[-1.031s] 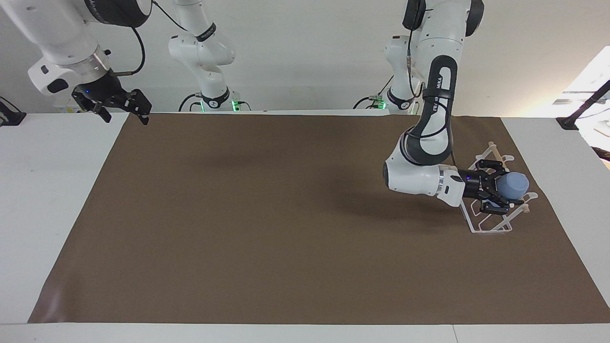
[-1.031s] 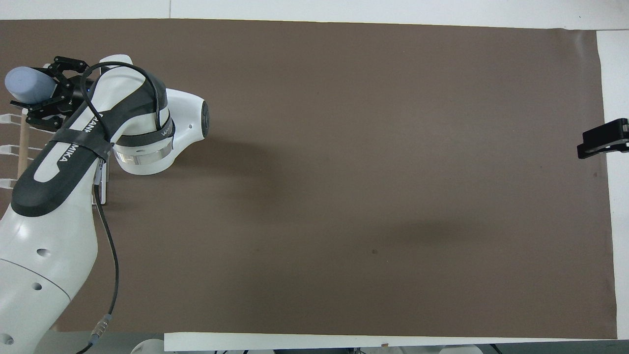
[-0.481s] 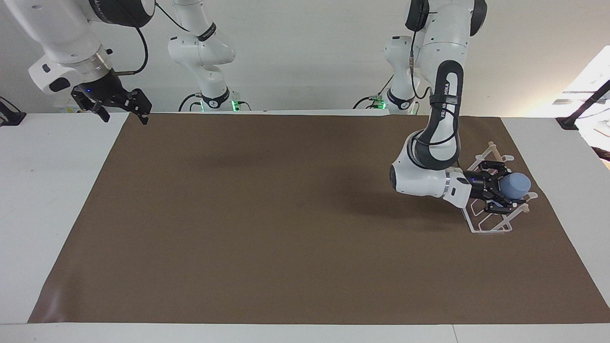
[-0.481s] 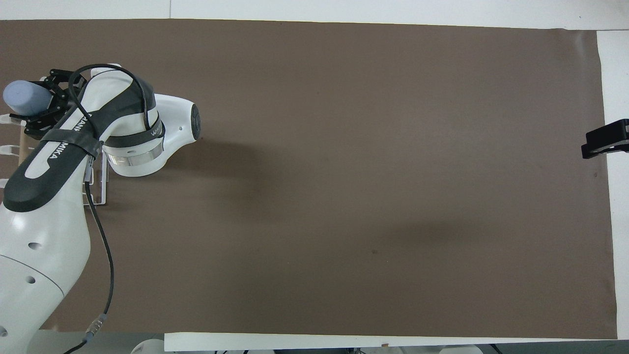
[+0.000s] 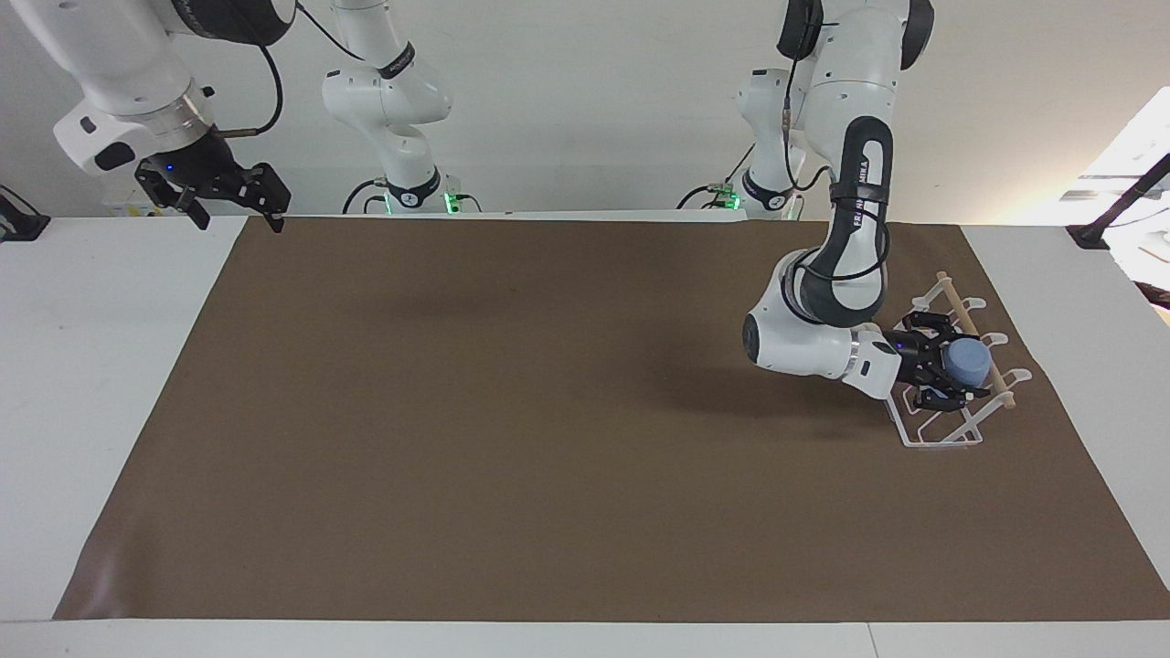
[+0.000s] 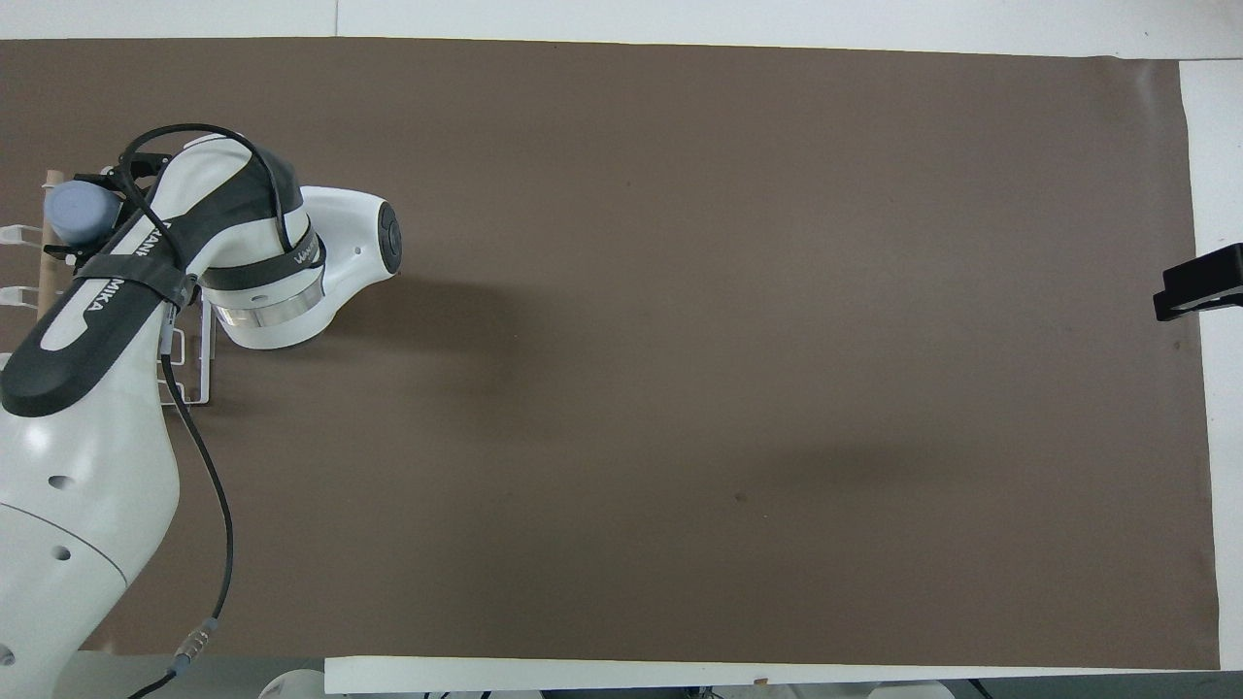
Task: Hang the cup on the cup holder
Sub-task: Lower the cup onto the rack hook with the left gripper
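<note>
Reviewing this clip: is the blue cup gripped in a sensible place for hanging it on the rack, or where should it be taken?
Sensible, probably. The left pincer is opening around the cup's side wall, leaving the closed bottom end free, pointing away over the cup holder. A sideways wall grip suits its tapered, handleless shape.

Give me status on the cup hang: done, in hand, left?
Done: the cup is picked up and carried to the cup holder. In hand: the left gripper is releasing it sideways at the prongs, beside the wooden rod. Left: finishing the release and backing away. The right gripper waits, open, at its own end.
</note>
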`<state>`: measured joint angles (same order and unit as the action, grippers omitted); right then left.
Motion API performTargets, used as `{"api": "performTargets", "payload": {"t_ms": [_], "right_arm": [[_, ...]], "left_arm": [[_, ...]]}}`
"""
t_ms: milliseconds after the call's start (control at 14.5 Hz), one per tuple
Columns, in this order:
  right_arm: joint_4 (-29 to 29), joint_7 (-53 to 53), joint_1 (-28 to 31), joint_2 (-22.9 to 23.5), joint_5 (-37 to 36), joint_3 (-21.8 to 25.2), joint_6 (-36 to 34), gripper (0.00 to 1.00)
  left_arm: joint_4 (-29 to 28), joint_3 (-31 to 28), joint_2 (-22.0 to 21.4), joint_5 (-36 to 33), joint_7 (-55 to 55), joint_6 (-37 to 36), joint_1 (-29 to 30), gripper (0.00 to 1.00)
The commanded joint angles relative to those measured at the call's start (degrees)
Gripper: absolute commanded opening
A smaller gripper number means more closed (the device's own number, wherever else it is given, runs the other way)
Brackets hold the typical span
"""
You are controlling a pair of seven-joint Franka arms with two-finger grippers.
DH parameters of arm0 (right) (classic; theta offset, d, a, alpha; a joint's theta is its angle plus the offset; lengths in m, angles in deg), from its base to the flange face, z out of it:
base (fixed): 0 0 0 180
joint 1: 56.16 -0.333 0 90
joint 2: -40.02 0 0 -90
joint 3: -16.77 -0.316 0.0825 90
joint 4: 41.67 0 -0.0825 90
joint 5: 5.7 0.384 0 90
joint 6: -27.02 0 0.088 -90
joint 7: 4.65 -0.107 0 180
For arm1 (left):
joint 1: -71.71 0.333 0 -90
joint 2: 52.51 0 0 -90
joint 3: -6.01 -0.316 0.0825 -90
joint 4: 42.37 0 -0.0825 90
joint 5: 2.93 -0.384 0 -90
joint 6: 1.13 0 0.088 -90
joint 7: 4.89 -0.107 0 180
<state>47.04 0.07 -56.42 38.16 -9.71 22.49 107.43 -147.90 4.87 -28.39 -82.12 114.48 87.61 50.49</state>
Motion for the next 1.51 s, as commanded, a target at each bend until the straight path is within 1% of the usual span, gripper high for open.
{"api": "performTargets", "payload": {"t_ms": [0,69,138,275,412,550,619,688,825,962,1100,1238,1306,1444], "right_arm": [[1.3,1.5,1.4,-1.1,-0.8,0.1,-0.3,0.99],[1.4,1.4,2.0,-1.1,-0.7,0.1,-0.4,0.99],[1.3,1.3,3.0,-1.1,-0.7,0.0,-0.4,0.99],[1.4,1.5,3.6,-1.1,0.1,0.0,-0.4,0.99],[1.4,1.5,3.3,-1.2,0.1,0.0,-0.5,0.99],[1.4,1.5,3.1,-1.2,0.1,-0.1,-0.4,0.99],[1.4,1.5,3.0,-1.2,0.1,-0.1,-0.5,0.99],[1.4,1.5,3.1,-1.2,0.1,-0.1,-0.5,0.99],[1.4,1.5,3.1,-1.3,0.1,-0.1,-0.5,0.99],[1.4,1.5,3.1,-1.3,0.1,-0.1,-0.5,0.99],[1.4,1.5,3.1,-1.3,0.1,-0.1,-0.5,0.99],[1.4,1.5,3.1,-1.3,0.1,-0.1,-0.5,0.99],[1.4,1.5,3.1,-1.3,0.1,-0.1,-0.5,0.99],[1.4,1.5,3.1,-1.3,0.1,-0.1,-0.5,0.99]], "left_arm": [[1.9,0.0,-1.1,3.0,-0.2,0.6,0.3,1.00],[2.3,0.0,-1.1,5.1,-0.4,-1.5,-0.6,1.00],[2.3,-0.1,-1.1,5.4,-0.5,-2.2,-0.7,1.00],[3.1,0.0,-1.4,6.0,-0.9,-1.9,-0.3,1.00],[3.1,0.1,-4.8,7.5,-4.0,0.0,0.1,1.00],[2.7,0.0,-10.1,14.0,-11.9,3.1,1.0,1.00],[2.8,0.1,-12.4,17.8,-16.9,3.4,2.4,1.00],[2.8,0.1,-14.3,22.5,-23.2,4.1,3.6,1.00],[2.6,0.1,-17.0,31.0,-36.0,7.9,6.3,1.00],[3.1,-0.1,-17.9,39.1,-45.9,10.0,8.0,1.00],[4.5,-0.3,-18.4,46.2,-57.5,9.4,9.0,1.00],[6.6,-0.8,-19.0,56.6,-68.5,9.0,10.9,1.00],[7.2,-0.8,-20.1,60.3,-73.1,8.5,12.1,1.00],[7.2,-0.9,-21.3,65.4,-82.5,6.8,12.8,1.00]]}}
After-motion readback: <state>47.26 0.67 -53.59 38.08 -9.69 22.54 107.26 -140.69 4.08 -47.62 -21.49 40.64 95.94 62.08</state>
